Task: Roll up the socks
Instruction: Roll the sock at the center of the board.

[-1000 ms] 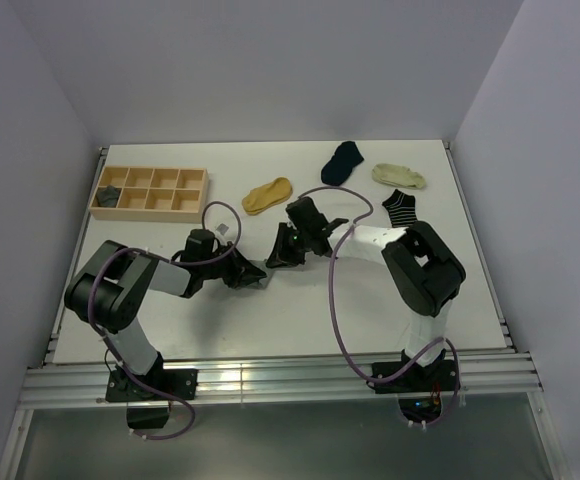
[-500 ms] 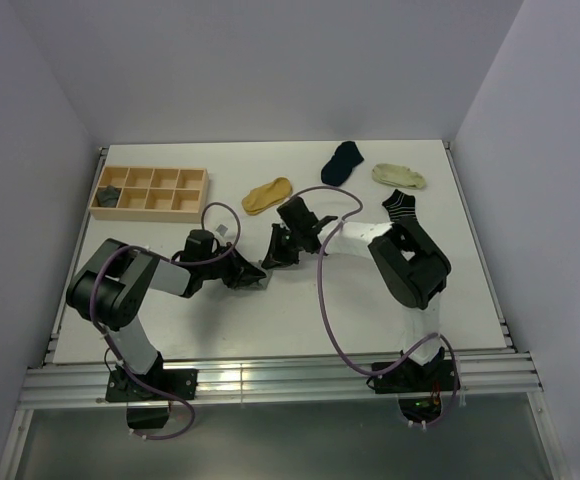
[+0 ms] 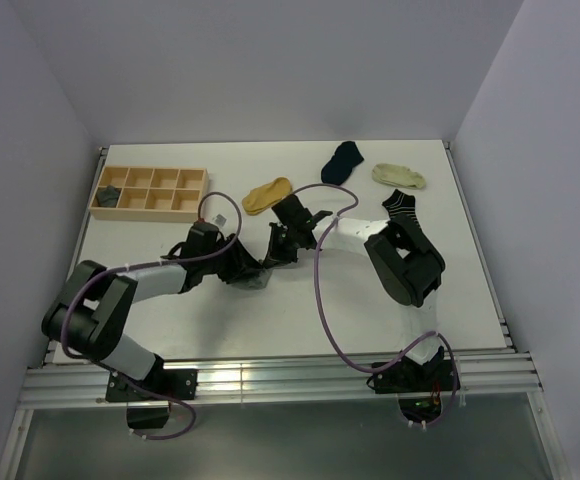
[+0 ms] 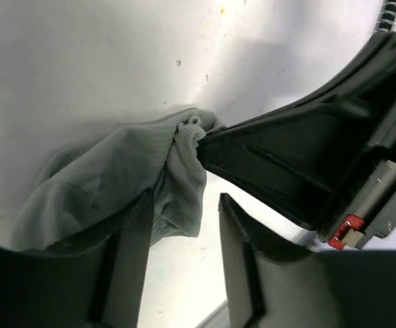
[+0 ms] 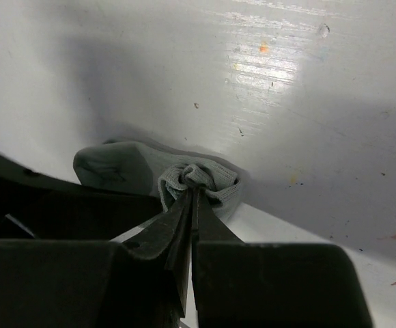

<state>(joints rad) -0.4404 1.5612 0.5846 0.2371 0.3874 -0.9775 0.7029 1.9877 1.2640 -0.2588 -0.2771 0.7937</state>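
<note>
Since a second ago the left arm has swung its elbow out and low, and the left claw (image 4: 184, 205) has let go. Its fingers now stand apart with bare table (image 4: 82, 61) showing between them. The light grey sock (image 4: 109, 181) lies crumpled on the table against one of those fingers and spreads away to that side. The right claw (image 5: 192, 195) has moved in closer and clenched. Its tips pinch a gathered fold of the sock right at the claw's point, and the rest of the fabric trails off toward the left claw.

This looks like the middle of rolling this one sock, with the right claw pinning the bunched end while the left has released to take a new hold. The next move probably calls for the left claw to close on the loose fabric beside its finger and fold it over the pinched bundle. The pinch has to hold meanwhile, since cloth this soft could spring open. The mustard-yellow sock (image 3: 267, 194) lies flat just beyond the right claw, not yet rolled.
</note>
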